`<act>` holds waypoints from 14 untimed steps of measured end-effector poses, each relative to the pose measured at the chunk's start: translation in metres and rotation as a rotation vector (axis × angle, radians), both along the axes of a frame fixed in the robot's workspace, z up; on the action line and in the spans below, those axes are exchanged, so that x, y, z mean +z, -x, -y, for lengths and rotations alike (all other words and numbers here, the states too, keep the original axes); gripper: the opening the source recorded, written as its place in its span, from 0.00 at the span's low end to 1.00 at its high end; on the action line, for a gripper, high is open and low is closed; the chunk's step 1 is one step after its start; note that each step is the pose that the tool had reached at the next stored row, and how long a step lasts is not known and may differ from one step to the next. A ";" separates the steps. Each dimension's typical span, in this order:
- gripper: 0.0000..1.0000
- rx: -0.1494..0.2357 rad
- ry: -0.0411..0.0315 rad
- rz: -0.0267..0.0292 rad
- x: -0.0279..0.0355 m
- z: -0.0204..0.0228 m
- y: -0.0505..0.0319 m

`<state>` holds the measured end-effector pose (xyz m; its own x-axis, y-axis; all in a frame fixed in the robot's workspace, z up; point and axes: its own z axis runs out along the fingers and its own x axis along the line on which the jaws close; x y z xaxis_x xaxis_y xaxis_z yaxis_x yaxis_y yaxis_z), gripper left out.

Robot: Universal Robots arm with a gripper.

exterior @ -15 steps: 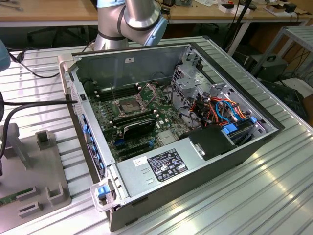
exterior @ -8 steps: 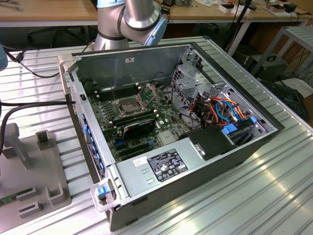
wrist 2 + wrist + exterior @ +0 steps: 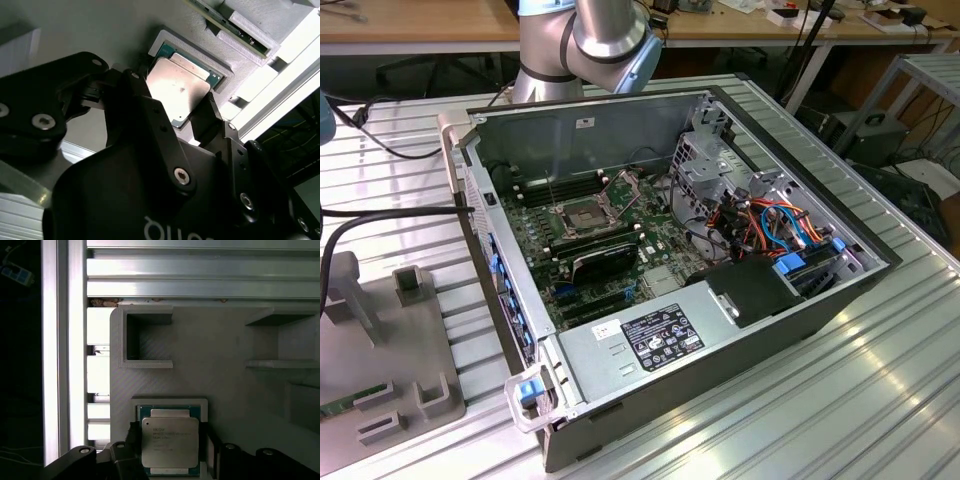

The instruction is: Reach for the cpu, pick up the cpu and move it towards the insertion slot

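Fingers [image 3: 207, 122] flank cpu [image 3: 177, 87], both wrist views; insertion slot [image 3: 582, 212], exterior view.

I see the insertion slot [image 3: 582, 213] open from above at the exterior view's centre, its retaining plate [image 3: 623, 186] standing up beside it. Case walls [image 3: 582, 122] fence it above and left, the drive cage [image 3: 715, 165] right, a black finned block [image 3: 605, 262] just below. In both wrist views a raised rim [image 3: 170, 401] hugs the cpu [image 3: 169, 442].
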<state>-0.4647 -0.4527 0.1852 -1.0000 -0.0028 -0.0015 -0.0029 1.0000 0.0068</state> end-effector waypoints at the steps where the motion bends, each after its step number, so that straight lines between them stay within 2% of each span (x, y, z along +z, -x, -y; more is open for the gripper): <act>1: 0.60 0.000 0.0000 0.0000 0.0000 0.0000 0.0000; 14: 0.60 0.000 0.0000 0.0001 0.0000 0.0000 0.0001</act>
